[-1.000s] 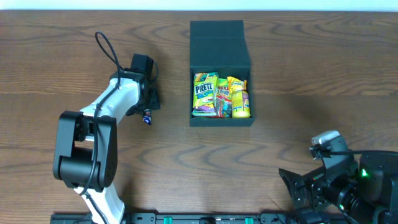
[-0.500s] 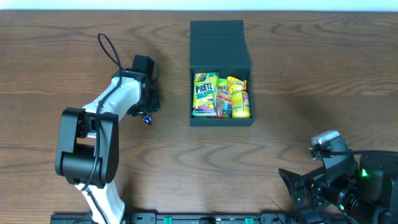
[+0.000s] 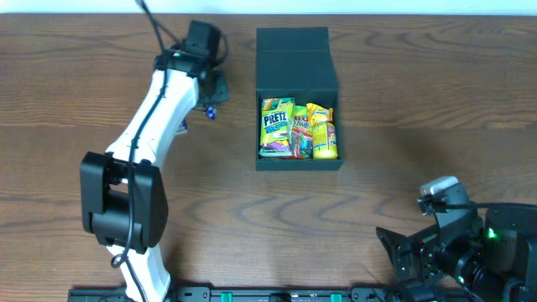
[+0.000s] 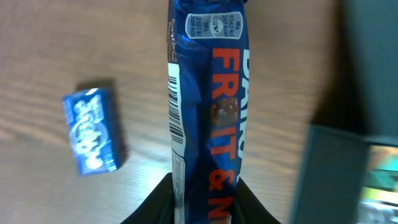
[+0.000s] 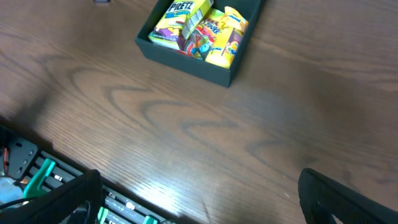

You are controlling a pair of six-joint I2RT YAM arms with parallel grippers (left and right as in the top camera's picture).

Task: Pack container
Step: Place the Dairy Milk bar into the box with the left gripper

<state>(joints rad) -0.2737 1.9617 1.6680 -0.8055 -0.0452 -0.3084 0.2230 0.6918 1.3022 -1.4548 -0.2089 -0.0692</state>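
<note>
Overhead view, desk: a brown wood-grain desk (image 3: 101,50) carries everything.
Overhead view, container: the dark teal-black matte square cardboard container (image 3: 262,126) sits at the far middle of the desk. Its flat hinged lid (image 3: 294,54) is open and lies back on the far side.
Overhead view, contents: a green-yellow Pretz snack box (image 3: 274,126) fills the left part, with bright yellow packets (image 3: 323,134) packed against it on the right.
Overhead view, left arm: the white left arm (image 3: 151,109) reaches far across the desk. The left fingers (image 3: 214,86) are just left of the lid; their grip is too small to read here.
Overhead view, right arm: the black right arm (image 3: 470,243) sits at the near right corner, well apart from the container.
Left wrist view, fingers: the left fingers are pinching a dark blue foil-wrapped snack bar (image 4: 208,112) with orange lettering and a barcode along its left edge. The bar runs away from them, above the desk.
Left wrist view, desk: a small light-blue rectangular packet (image 4: 92,138) lies left of the bar, apart from it.
Left wrist view, container: its dark wall shows blurred on the right.
Right wrist view, fingers: the right fingers (image 5: 62,196) are spread wide, one at each near corner, with only bare desk between them.
Right wrist view, container: it stands open at the far middle, with the Pretz box and yellow packets inside.
</note>
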